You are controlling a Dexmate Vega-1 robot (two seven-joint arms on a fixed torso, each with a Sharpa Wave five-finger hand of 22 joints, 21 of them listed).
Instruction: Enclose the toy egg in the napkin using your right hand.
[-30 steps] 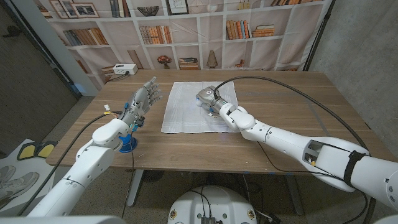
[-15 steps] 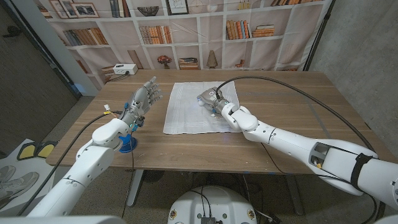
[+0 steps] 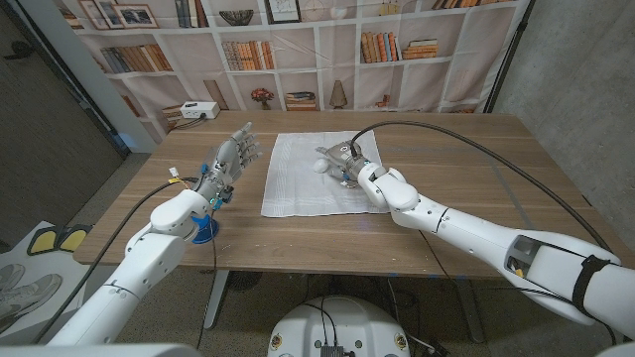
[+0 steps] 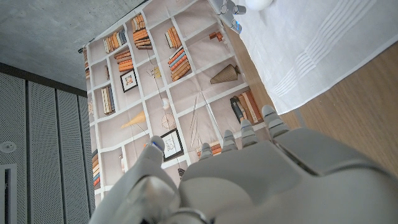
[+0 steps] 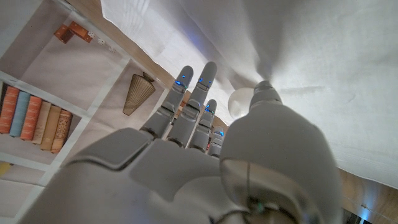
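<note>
Right hand point(image 3: 349, 166) over the white napkin point(image 3: 298, 188), toward its far right part, fingers point(image 5: 198, 93) extended side by side with narrow gaps, holding nothing that can be made out. Small white egg point(image 3: 320, 164) on the napkin just beyond the fingertips, uncovered; in the right wrist view egg point(image 5: 241, 102) right at the thumb tip, contact impossible to tell. Napkin point(image 5: 323, 74) spread on the wooden table point(image 3: 466, 169), a soft fold rising near the thumb. Left hand point(image 3: 230, 157) raised well to the left of the napkin, palm upright, fingers spread apart and pointing away from the robot, gripping nothing. In the left wrist view, left hand point(image 4: 249, 174) in the foreground, napkin point(image 4: 317, 50) past the fingertips, egg point(image 4: 258, 4) at its far edge beside the right hand's fingertips point(image 4: 229, 9). Printed bookshelf backdrop point(image 3: 298, 50) behind the table.
</note>
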